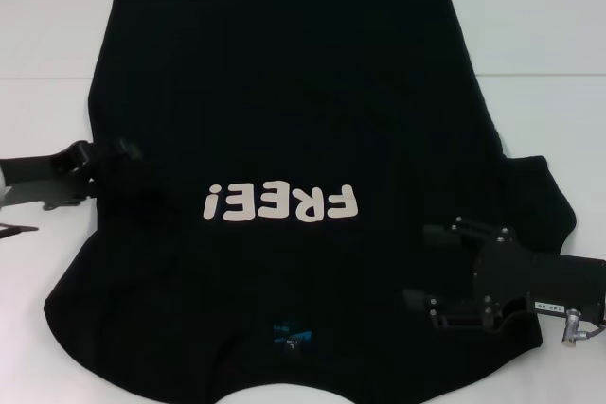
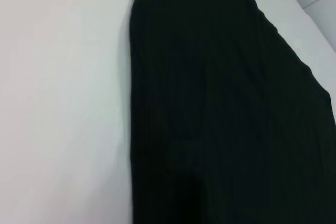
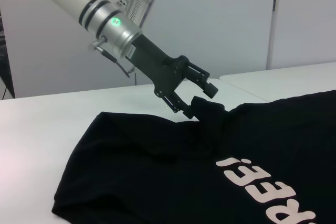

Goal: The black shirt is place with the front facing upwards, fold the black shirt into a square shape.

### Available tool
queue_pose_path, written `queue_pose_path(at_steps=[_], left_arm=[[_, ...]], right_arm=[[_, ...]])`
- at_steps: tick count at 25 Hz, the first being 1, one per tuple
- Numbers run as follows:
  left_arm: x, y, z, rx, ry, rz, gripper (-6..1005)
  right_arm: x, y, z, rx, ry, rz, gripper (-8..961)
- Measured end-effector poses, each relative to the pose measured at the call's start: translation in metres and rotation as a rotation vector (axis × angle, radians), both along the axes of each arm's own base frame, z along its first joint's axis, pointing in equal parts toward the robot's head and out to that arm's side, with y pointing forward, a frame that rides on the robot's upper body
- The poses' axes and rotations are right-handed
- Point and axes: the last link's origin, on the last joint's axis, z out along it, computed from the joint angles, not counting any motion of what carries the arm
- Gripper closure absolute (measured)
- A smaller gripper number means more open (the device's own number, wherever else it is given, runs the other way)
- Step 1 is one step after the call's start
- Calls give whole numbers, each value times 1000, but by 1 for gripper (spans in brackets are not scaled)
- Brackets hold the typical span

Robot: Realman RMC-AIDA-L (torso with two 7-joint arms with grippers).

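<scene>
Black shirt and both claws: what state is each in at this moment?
black shirt: spread front up on the white table, unfolded, with its left edge raised into a small peak.
left claw: at the shirt's left edge, open beside a bunch of the cloth.
right claw: over the shirt's right sleeve area, fingers apart, holding nothing.

**White table, pale panelled wall**

A broad white table (image 1: pixel 530 35) fills the room's middle, a thin seam running across its top. Behind it stands a plain pale wall (image 3: pixel 220 19) with a vertical panel joint. Soft, even light, no hard shadows.
</scene>
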Motion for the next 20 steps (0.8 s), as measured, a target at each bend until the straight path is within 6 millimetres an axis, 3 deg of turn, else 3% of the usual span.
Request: queue_pose_path(at_steps=[11,15,20], left_arm=[[57,17,-10,26,-101,-293,95],[60,8,-8,23,-113,-389,95],[56,-23,-4,-38,-72,-627,93]], right_arm=[[1,1,0,6,-1,-4,36],[1,0,1,8,0,-8,36],[6,1,6,33,19,-57,36]])
